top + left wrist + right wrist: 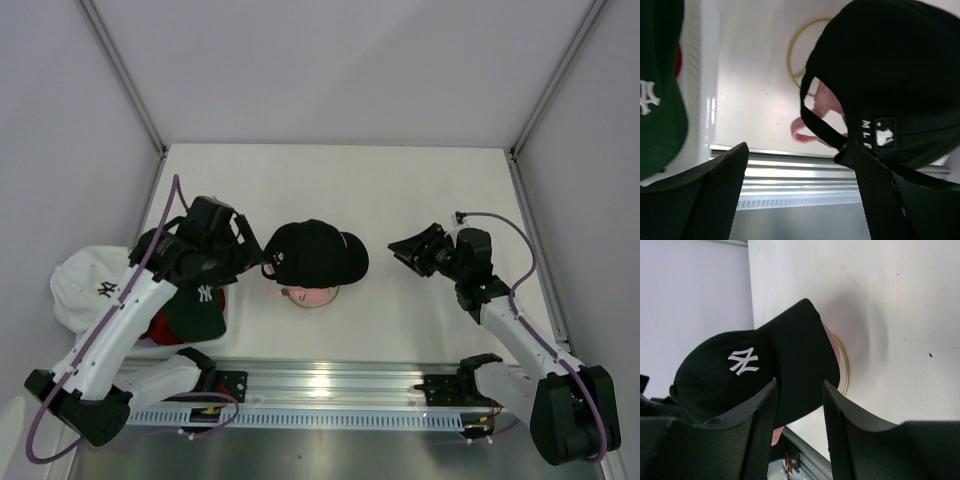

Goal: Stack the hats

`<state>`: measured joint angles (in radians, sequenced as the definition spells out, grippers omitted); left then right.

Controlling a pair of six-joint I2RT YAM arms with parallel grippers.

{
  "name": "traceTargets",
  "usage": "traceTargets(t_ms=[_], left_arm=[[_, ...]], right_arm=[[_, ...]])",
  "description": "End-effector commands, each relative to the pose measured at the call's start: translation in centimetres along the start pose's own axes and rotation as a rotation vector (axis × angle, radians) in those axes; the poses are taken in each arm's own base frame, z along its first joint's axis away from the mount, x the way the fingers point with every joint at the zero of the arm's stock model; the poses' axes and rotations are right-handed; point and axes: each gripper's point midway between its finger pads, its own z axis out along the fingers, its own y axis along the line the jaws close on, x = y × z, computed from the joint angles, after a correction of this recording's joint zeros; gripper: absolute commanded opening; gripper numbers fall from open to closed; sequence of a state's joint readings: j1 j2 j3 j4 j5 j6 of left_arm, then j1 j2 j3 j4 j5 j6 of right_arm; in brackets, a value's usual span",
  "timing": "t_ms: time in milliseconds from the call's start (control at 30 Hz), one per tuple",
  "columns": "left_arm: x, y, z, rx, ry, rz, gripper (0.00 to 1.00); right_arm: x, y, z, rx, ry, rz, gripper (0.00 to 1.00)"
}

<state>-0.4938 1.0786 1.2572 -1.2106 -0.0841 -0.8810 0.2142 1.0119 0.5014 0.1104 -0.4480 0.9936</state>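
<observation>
Black fabric NY baseball cap [315, 250] sat seated over pink fabric cap [312, 294] on gold wire ring [789, 55], mid-table, needing no support. Left hand [258, 256] gaped empty beside its strap. Right hand [398, 250] was open too, right of the brim.

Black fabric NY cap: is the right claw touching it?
Apart. The top view shows white table between the right claw and the black fabric cap's brim.

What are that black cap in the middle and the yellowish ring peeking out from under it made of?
The black cap looks like matte woven cloth: it has a stitched white logo, visible seams and a soft strap across the back opening. The gold ring seems to be thin metal wire, smooth with a slight sheen, though coated plastic cannot be ruled out.
</observation>
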Motion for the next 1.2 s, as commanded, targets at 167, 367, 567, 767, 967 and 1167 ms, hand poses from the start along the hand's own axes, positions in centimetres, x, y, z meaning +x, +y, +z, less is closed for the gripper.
traceTargets(t_ms=[167, 367, 567, 767, 967, 1167], left_arm=[[1.1, -1.0, 0.9, 0.075, 0.010, -0.330, 0.75], [2.0, -1.0, 2.2, 0.082, 0.031, -0.409, 0.71], [3.0, -2.6, 4.4, 0.111, 0.101, -0.397, 0.65], [2.6, -3.2, 3.6, 0.113, 0.089, -0.387, 0.49], [3.6, -3.6, 3.6, 0.124, 0.128, -0.396, 0.34], [4.6, -4.0, 4.2, 0.115, 0.170, -0.396, 0.11]], right_arm=[[-2.3, 1.4, 0.0, -0.015, -0.146, 0.055, 0.45], [-2.3, 1.3, -0.1, -0.014, -0.144, 0.045, 0.46], [-2.2, 1.2, 0.1, -0.018, -0.123, 0.049, 0.46], [-2.4, 0.7, 0.0, -0.003, -0.134, 0.044, 0.47], [-2.2, 0.6, 0.6, -0.006, -0.121, 0.049, 0.46], [-1.7, 0.5, 1.2, 0.002, -0.106, 0.026, 0.46]])
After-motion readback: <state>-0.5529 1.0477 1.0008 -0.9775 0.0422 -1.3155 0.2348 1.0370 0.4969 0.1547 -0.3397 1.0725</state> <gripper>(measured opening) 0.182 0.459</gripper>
